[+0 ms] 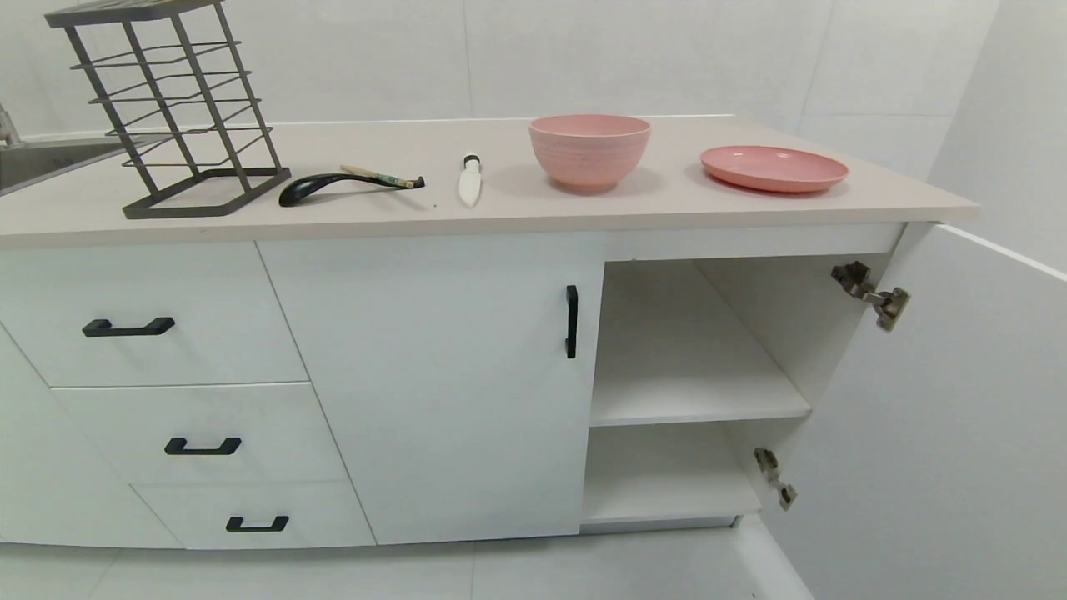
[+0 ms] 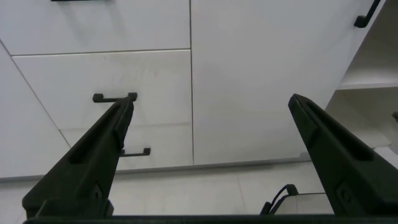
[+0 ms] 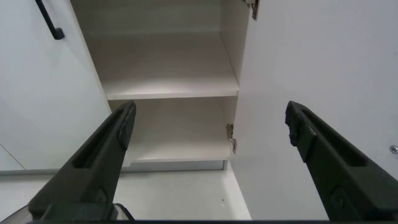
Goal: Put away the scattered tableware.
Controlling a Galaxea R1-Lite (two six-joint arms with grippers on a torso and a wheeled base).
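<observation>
On the beige countertop sit a pink ribbed bowl and flat pink plate, above the open white cupboard; black spoon and small white knife lie further left. Bowl and plate look light, stiff, slick, so pinch at the rim; left gripper and right gripper hang low, jaws spread, empty.

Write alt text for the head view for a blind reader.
A pale kitchen counter holds, from left to right, a wire rack, black spoon, small white utensil, pink bowl and pink plate. Below the plate, a white cupboard door stands open, showing two shelves.
</observation>
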